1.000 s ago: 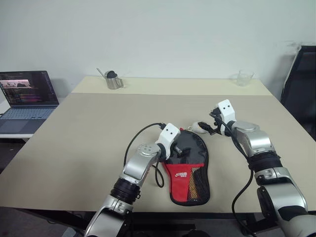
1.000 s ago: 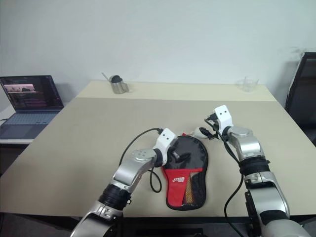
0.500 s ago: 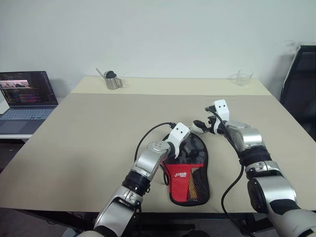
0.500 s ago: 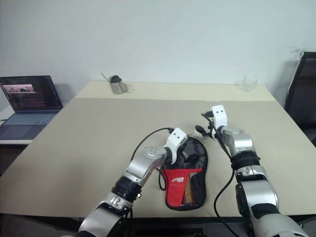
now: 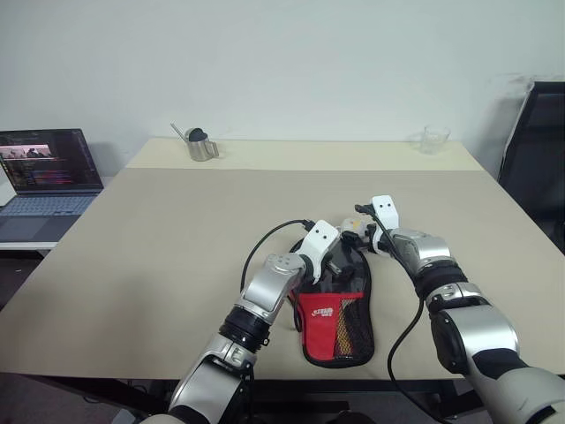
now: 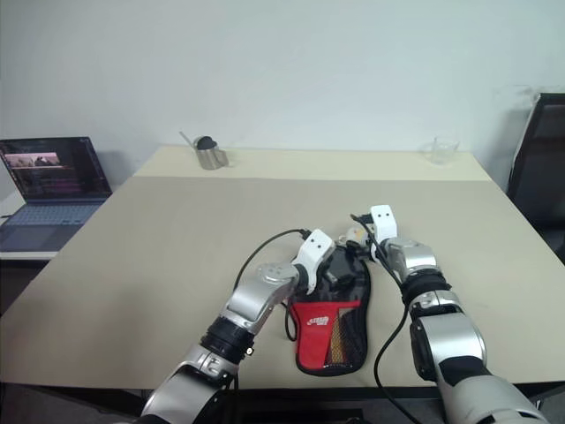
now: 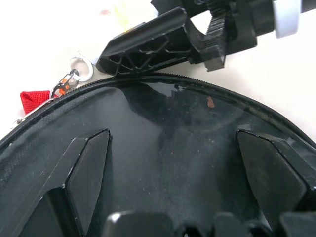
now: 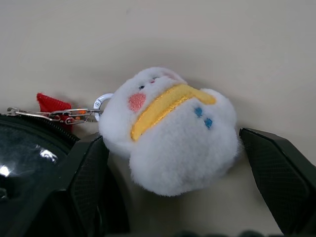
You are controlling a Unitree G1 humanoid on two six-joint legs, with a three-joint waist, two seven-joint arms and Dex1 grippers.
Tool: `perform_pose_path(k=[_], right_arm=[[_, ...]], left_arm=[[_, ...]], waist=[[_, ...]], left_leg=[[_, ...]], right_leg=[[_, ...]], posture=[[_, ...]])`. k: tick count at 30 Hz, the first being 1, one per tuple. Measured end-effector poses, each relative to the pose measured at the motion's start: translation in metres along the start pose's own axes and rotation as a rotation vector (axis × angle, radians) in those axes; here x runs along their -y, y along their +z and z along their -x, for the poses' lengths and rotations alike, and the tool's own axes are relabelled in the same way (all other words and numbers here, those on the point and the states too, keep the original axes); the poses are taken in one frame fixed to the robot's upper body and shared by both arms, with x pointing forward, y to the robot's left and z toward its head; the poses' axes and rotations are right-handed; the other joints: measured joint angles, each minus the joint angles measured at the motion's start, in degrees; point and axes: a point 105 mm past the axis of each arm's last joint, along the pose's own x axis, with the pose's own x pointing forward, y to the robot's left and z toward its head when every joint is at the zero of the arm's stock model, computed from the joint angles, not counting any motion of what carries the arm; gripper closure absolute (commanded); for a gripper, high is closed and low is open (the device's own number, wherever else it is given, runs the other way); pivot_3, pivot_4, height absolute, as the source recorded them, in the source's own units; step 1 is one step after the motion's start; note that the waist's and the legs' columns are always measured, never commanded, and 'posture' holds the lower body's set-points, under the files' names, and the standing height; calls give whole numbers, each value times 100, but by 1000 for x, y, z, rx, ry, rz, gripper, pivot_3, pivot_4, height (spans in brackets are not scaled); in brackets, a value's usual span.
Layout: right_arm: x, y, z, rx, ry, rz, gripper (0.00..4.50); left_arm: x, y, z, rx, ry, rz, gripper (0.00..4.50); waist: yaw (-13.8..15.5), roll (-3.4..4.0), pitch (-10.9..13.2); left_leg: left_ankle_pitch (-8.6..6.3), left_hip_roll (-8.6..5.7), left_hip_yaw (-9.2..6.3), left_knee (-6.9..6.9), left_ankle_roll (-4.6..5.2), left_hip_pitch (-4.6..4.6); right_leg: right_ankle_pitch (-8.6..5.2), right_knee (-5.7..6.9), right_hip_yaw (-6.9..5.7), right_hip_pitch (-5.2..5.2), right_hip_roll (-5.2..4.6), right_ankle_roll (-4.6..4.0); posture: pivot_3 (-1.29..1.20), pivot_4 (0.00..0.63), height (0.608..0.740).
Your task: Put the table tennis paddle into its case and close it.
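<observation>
The case (image 5: 340, 300) lies flat on the beige table (image 5: 159, 238) near its front edge, long axis running front to back: the round black end points away from the robot, the narrower red end with the white logo and mesh pocket points toward it. The table tennis paddle (image 7: 168, 143) is not seen: the glossy black face is the case's own cover inside its closed zip rim; handle not discernible. Left gripper (image 5: 331, 262) hovers over the round black end, fingers (image 7: 89, 163) spread wide, nothing between them. Right gripper (image 5: 360, 235) sits at the far rim of the case, fingers (image 8: 276, 173) wide apart on either side of a small white plush charm (image 8: 170, 131) with a yellow band, clipped by a metal clasp (image 8: 69, 115) to the zip; contact not confirmed. Behind: laptop (image 5: 44, 177), metal cup (image 5: 202, 145), clear glass (image 5: 432, 139).
</observation>
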Motion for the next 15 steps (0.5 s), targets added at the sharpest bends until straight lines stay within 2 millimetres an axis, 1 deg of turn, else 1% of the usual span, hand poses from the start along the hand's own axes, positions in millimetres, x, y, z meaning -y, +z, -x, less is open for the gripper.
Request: perform_pose_path(k=[1,4,7,8,11,13,15], right_arm=[[-1,0,-1,4,-1,-2,0],[-1,0,-2,13,3,-10,611],[-4,0,-3,16,15,-9,1577],[-5,0,-3,16,22,-9,1984],[-6,0,-3,17,30,-7,2984],[-6,0,-3,16,33,-5,3534],[-6,-1,-2,14,40,-1,3966]], left_arm=[[0,0,1,0,2,-1,45],[-1,-1,2,-4,5,0,0],[-1,-1,3,-4,6,0,0],[0,-1,3,-3,6,0,0],[0,-1,3,-3,6,1,0],[0,-1,3,-4,7,1,0],[0,-1,3,-5,8,0,0]], waist=[[-2,0,0],[-4,0,0],[-6,0,0],[-6,0,0],[-5,0,0],[-5,0,0],[-5,0,0]], left_leg=[[0,1,1,-1,0,2],[0,1,3,-3,0,7],[-1,1,8,-6,0,10],[-1,1,9,-8,0,10],[-1,1,13,-10,0,10],[-1,1,14,-10,0,11],[-1,1,14,-10,0,12]], right_leg=[[0,1,5,0,0,1],[1,1,13,0,0,2],[1,1,20,0,0,3],[1,0,20,0,0,3],[1,-2,23,-1,0,3],[1,-2,24,-1,0,3],[1,-1,24,-1,0,3]], posture=[[0,150,740],[0,150,740],[0,150,740],[0,150,740],[0,150,740],[0,150,740],[0,150,740]])
